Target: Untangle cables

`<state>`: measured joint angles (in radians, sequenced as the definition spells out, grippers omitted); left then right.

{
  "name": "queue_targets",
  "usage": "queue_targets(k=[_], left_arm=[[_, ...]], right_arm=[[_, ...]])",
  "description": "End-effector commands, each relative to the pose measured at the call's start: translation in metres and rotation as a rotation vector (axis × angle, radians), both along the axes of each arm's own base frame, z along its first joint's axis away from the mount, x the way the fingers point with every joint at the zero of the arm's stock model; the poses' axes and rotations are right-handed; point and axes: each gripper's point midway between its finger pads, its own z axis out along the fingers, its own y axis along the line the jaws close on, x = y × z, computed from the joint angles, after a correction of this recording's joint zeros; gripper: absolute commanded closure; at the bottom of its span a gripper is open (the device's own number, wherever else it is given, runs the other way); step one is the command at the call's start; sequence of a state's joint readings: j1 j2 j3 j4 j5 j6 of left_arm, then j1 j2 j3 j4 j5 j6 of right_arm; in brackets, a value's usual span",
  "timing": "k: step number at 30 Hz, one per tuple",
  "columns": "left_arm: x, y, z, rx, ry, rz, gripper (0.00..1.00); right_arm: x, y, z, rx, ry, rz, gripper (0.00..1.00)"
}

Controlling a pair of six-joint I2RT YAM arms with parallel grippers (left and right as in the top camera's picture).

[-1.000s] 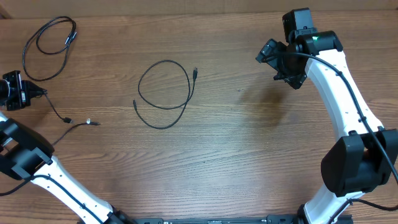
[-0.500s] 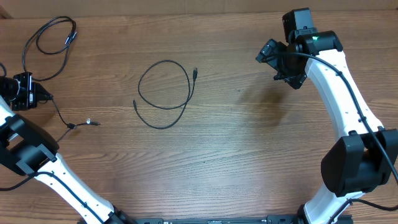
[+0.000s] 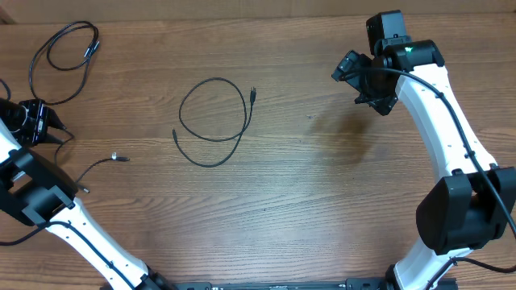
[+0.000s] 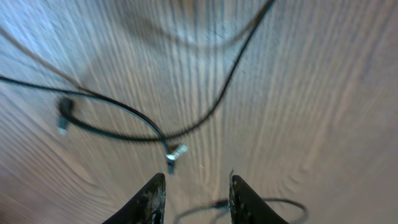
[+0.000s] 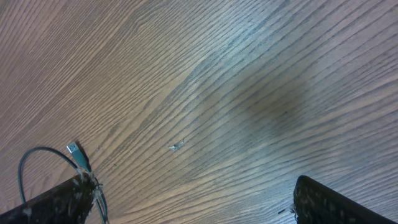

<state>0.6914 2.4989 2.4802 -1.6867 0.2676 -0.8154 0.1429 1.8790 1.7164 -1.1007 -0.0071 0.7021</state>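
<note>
Three thin black cables lie apart on the wooden table [image 3: 322, 185]. One is a loose loop [image 3: 64, 48] at the far left. One is a round loop [image 3: 214, 121] in the middle. A short cable with a silvery plug [image 3: 121, 158] lies slack near my left arm. My left gripper [image 3: 56, 129] is at the left edge, and its wrist view shows it [image 4: 196, 180] open and empty above the silvery plug [image 4: 176, 151] and curved cord [image 4: 211, 112]. My right gripper [image 3: 360, 84] hovers at the far right, wide open [image 5: 193, 186] and empty. A plug [image 5: 76, 152] of the middle loop shows by its left finger.
A small pale speck [image 5: 176, 145] lies on the wood below the right gripper. The white arm links [image 3: 56, 217] and their thick black wires cross the left and right [image 3: 435, 105] sides of the table.
The left gripper has shifted slightly toward the front. The short cable, which ran taut from the gripper, now lies slack, with its near end slid toward the front.
</note>
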Motion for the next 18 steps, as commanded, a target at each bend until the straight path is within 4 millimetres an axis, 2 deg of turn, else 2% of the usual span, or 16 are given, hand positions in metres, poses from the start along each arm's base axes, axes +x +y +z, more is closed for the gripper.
queue_targets(k=[1,3,6,8,11,18], left_arm=[[-0.009,0.005,-0.005,0.099,0.075,-0.102,0.64],[-0.011,0.008,-0.006,0.136,0.096,-0.165,0.55],[-0.012,0.012,-0.007,0.199,0.122,-0.290,0.17],[-0.015,0.019,-0.007,0.256,0.156,-0.368,0.04],[-0.022,0.030,-0.005,0.333,0.230,-0.416,0.00],[-0.026,0.029,-0.004,0.325,0.241,-0.439,0.00]], right_arm=[[0.002,-0.003,0.004,-0.012,-0.016,-0.004,0.00],[0.002,-0.003,0.004,-0.012,-0.016,-0.004,0.00],[0.002,-0.003,0.004,-0.012,-0.016,-0.004,0.00],[0.002,-0.003,0.004,-0.012,-0.016,-0.004,0.00],[0.002,-0.003,0.004,-0.012,-0.016,-0.004,0.00],[0.002,-0.003,0.004,-0.012,-0.016,-0.004,0.00]])
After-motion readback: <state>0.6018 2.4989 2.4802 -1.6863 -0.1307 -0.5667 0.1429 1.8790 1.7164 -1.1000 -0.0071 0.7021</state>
